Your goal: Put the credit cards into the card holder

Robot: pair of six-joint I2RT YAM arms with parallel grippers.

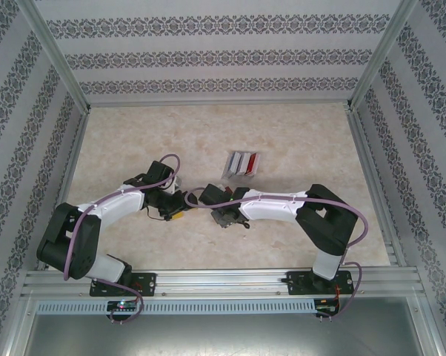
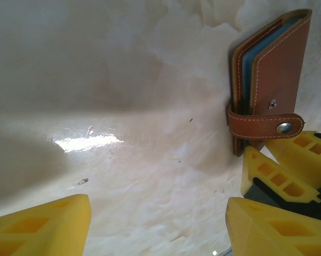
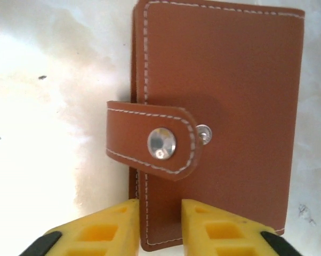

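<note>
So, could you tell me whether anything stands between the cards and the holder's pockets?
Yes: the holder is folded shut, its tab wrapped over the open edge, so the cover blocks the cards.

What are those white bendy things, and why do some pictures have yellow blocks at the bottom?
The white bendy things are two robot arms bolted to a table, photographed from above. Each arm ends in two yellow fingers, with a little camera on its wrist, so the close-up pictures look past those fingers. On the table lie some cards, side by side, red, white and grey. Nearer the arms is a brown card holder, folded, its strap lying over the cover with the snap looking undone. The right gripper has its fingers close together at the holder's edge, one on either side of that edge; I cannot tell whether they pinch it. The left gripper is open beside the holder, holding nothing.
</note>
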